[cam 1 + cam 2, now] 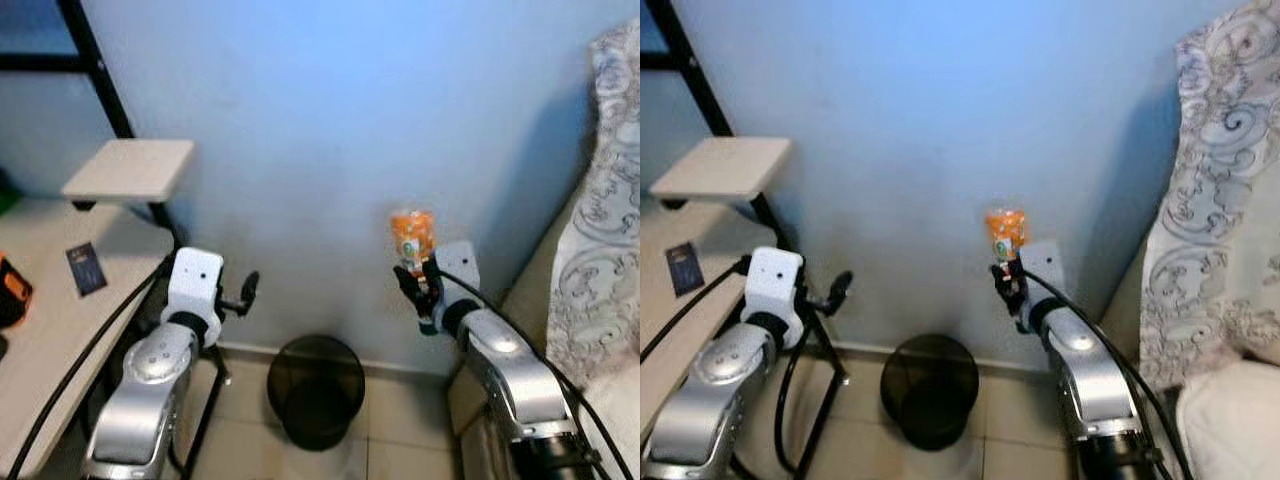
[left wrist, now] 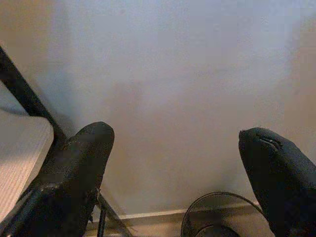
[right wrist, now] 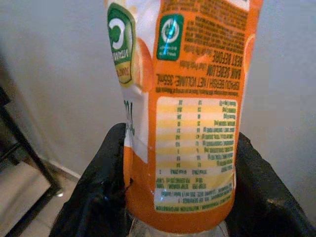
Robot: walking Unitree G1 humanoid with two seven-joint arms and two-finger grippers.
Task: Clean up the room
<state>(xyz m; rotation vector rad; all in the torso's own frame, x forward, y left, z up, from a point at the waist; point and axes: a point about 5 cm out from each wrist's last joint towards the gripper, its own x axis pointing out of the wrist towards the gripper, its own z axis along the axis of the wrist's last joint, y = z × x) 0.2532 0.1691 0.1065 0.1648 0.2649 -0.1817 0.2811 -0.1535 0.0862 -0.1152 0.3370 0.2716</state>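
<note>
The right gripper (image 1: 418, 285) is clamping an orange bottle (image 1: 411, 236), fingers pressing both sides of its lower body w/ the label (image 3: 195, 123) facing the wrist cam. The bottle's long axis is standing upright, rising out of the fingers toward 12 o'clock.

The relation that matters: the bin (image 1: 318, 388) is sitting on the floor below and to the robot's left of the bottle, at about 7 o'clock from it in the head view, well apart vertically. So the bottle isn't yet hanging over the bin's mouth; my read is the R arm needs to be swinging leftward before letting go. The R arm is the one carrying; the left gripper (image 1: 243, 294) is hovering above the bin's left edge, at about 11 o'clock from it, fingers spread apart and holding nothing.

Farther back, the desk (image 1: 60, 330) is running off at 9 o'clock, w/ a dark card (image 1: 86, 268) lying on it.

Hard to tell: the bottle's cap end is cut off in the wrist view, whether it's empty isn't readable, and the bin's inside is too dark to show contents.
</note>
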